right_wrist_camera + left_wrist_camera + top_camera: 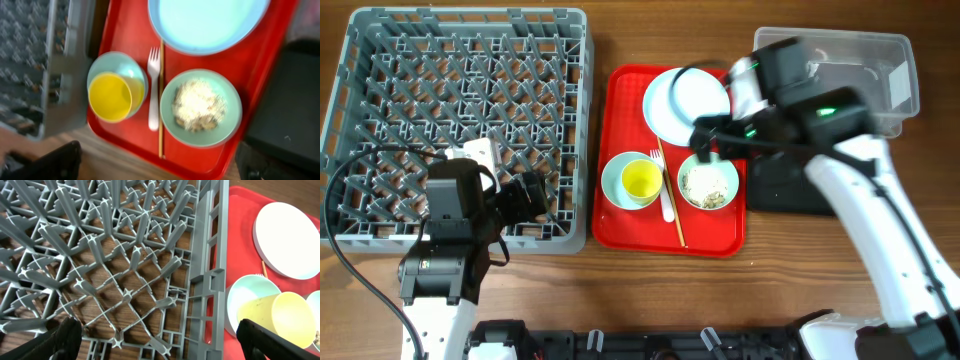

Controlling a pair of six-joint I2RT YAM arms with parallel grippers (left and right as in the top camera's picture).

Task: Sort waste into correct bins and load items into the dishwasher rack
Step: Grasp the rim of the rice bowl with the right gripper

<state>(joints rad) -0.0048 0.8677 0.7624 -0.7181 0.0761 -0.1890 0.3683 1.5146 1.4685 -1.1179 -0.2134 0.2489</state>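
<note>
Matt grey plastic rack (pixel 440 70), glossy red tray (pixel 620 110), wood-grain table (pixel 670 300), clear plastic tub (pixel 880 40).

Brightness: all three views are evenly and brightly lit.
Shadows: soft, faint shadows are cast by the dishwasher rack (pixel 205 275) pegs onto the table (pixel 770 290).
Glare: the plate (pixel 287 235) is washed almost white in the left wrist view.
Blur: the right wrist view is smeared toward its edges; the right arm (pixel 800 85) is streaked overhead.
Focus: the left wrist view is rendered sharp.
</note>
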